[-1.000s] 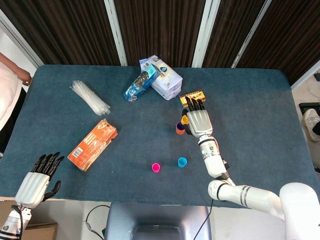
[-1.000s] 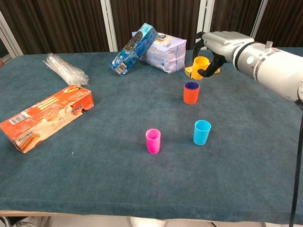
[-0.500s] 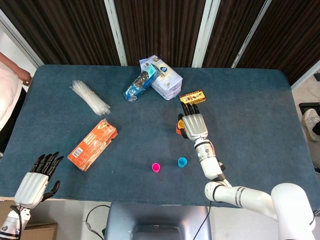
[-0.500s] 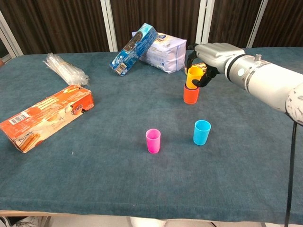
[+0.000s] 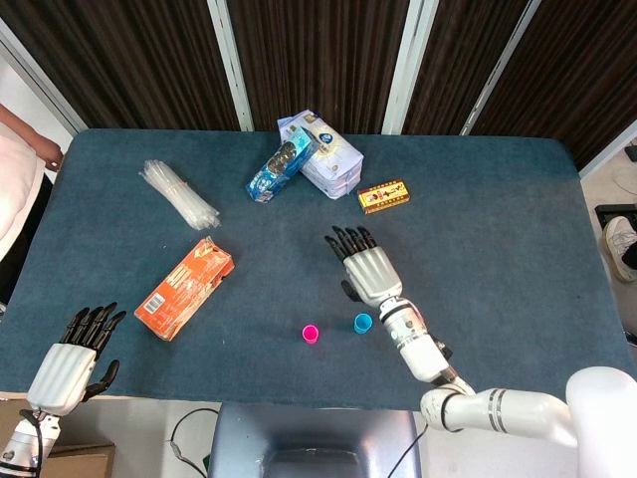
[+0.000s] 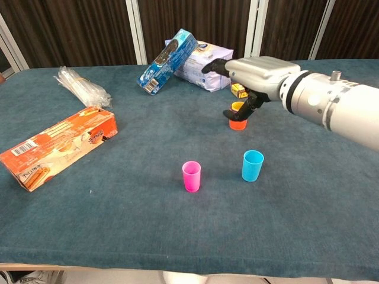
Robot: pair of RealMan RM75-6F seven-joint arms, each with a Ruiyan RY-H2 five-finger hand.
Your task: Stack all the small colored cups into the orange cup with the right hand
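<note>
In the chest view the orange cup (image 6: 238, 123) stands mid-table with a yellow cup (image 6: 237, 106) nested inside it. My right hand (image 6: 254, 74) hovers flat just above them, fingers stretched out to the left, and its thumb hangs by the cup rim holding nothing. In the head view this hand (image 5: 366, 269) hides both cups. A pink cup (image 5: 311, 334) (image 6: 191, 176) and a blue cup (image 5: 363, 323) (image 6: 252, 165) stand upright nearer me, apart from each other. My left hand (image 5: 75, 363) rests open off the table's near left corner.
An orange biscuit box (image 5: 184, 288) lies at the left, with a clear plastic bundle (image 5: 179, 194) beyond it. A blue cookie pack (image 5: 282, 169) leans on a white bag (image 5: 333, 159) at the back. A small yellow box (image 5: 383, 195) lies behind the orange cup.
The right hand lowered the yellow cup into the orange cup and let it go. It then drew toward me with its fingers flattened out. The left hand stayed still.
</note>
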